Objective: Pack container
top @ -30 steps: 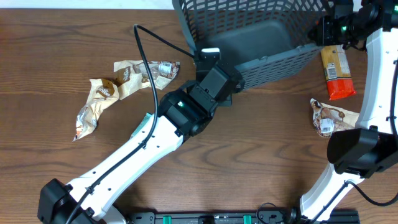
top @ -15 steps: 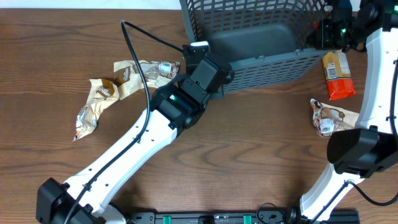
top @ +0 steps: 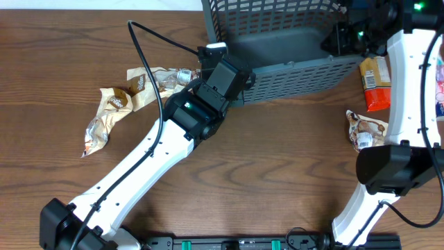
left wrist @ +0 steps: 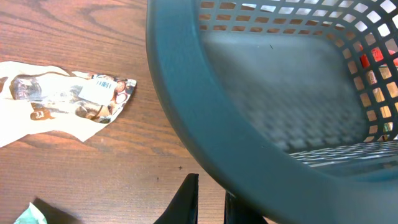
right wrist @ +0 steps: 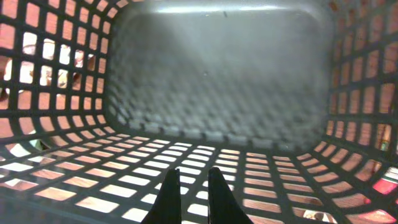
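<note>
The container (top: 298, 75) is a large dark grey-blue lattice basket at the table's far middle, tipped so its open side faces the camera and its solid base shows. My left gripper (top: 242, 86) is at its front left corner. In the left wrist view the thick rim (left wrist: 186, 112) crosses over my nearly closed fingers (left wrist: 210, 200). My right gripper (top: 339, 39) is at the basket's right end. In the right wrist view its fingers (right wrist: 194, 193) are pinched together on the lattice wall (right wrist: 261, 171), looking into the empty basket.
Crumpled brown-and-white snack packets (top: 158, 78) (top: 114, 101) lie left of the basket; one shows in the left wrist view (left wrist: 68, 96). An orange and tan packet (top: 375, 83) and another brown-and-white packet (top: 366, 132) lie at the right. A cable runs over the left arm.
The basket has shifted left. My left gripper moved left with the corner. My right gripper moved left.
</note>
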Controlling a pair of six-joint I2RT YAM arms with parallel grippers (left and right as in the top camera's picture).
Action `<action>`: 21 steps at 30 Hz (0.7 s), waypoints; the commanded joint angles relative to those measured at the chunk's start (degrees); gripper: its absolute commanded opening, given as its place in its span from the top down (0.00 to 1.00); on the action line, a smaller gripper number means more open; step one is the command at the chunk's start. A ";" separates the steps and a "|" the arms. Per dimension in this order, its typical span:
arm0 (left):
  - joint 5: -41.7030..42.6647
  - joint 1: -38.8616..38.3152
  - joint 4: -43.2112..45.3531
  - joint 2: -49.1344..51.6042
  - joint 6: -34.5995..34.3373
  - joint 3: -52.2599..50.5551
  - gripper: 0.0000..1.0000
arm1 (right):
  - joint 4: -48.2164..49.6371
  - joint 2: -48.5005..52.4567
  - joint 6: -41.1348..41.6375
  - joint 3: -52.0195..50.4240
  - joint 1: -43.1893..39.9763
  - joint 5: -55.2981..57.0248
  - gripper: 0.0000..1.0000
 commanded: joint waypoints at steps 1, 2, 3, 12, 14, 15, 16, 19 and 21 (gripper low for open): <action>-1.38 0.94 0.50 0.02 0.55 1.09 0.94 | -0.28 0.39 0.61 0.04 1.46 0.20 0.99; -1.40 1.09 0.50 0.02 0.55 1.09 0.94 | -0.28 0.39 0.59 -0.13 1.88 0.20 0.99; -1.38 1.36 0.50 0.02 0.55 1.09 0.94 | -0.26 0.39 0.59 -0.24 2.21 0.20 0.99; -1.38 2.58 0.50 0.02 0.57 1.09 0.94 | 1.40 0.39 -0.28 -5.22 4.72 0.28 0.98; -1.38 2.58 0.50 0.02 0.57 1.09 0.94 | 1.84 0.39 -0.31 -6.47 4.90 0.68 0.99; -1.38 2.58 0.50 0.02 0.57 1.09 0.94 | 1.95 0.39 -0.31 -6.91 4.90 0.68 0.99; -1.38 2.58 0.48 0.02 0.66 1.09 0.94 | 2.01 0.39 -0.31 -7.26 4.90 0.63 0.99; -1.38 2.58 0.50 0.02 1.66 1.09 0.94 | 2.03 0.39 -0.28 -7.50 4.90 0.59 0.99; -1.38 2.58 0.50 0.02 1.66 1.09 0.94 | 2.08 0.39 -0.26 -7.50 4.98 0.57 0.99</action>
